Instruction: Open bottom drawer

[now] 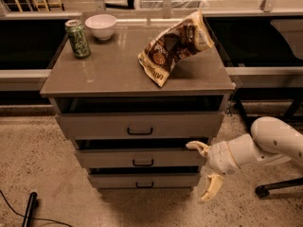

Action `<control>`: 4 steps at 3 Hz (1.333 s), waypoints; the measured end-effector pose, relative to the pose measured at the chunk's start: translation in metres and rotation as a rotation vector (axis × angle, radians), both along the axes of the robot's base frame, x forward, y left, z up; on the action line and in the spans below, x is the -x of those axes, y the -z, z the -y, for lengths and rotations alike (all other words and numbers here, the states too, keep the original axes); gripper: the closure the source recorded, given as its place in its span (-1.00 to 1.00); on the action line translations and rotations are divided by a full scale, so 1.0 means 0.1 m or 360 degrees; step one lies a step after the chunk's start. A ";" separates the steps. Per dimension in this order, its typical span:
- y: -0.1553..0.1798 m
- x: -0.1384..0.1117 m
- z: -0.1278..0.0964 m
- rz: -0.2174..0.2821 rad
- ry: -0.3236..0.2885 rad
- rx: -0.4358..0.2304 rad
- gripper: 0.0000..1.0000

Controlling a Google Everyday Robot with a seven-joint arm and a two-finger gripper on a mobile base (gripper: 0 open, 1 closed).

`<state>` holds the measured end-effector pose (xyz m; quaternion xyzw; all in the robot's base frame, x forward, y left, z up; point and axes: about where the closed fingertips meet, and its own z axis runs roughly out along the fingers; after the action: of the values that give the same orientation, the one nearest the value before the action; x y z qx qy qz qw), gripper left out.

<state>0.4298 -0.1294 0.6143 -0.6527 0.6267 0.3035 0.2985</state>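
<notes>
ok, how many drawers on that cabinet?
3, stacked: top drawer, middle drawer below it, bottom drawer lowest. None look hidden. The pincer, open, sits beside the lower two, at picture right.

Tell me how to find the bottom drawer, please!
Find the grey cabinet with a green can, bowl and snack bag on top. Go down its three drawers to the bottom drawer, beside the open gripper near the floor. It has the shortest front and the smallest black handle.
</notes>
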 end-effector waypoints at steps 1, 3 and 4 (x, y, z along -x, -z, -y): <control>0.48 -0.04 0.06 0.0042 0.0040 -0.0046 -1.00; 1.78 0.00 0.27 0.0231 0.0108 0.0039 -1.00; 1.81 0.00 0.25 0.0227 0.0110 0.0048 -1.00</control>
<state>0.4302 -0.1549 0.4334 -0.6551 0.6306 0.2361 0.3428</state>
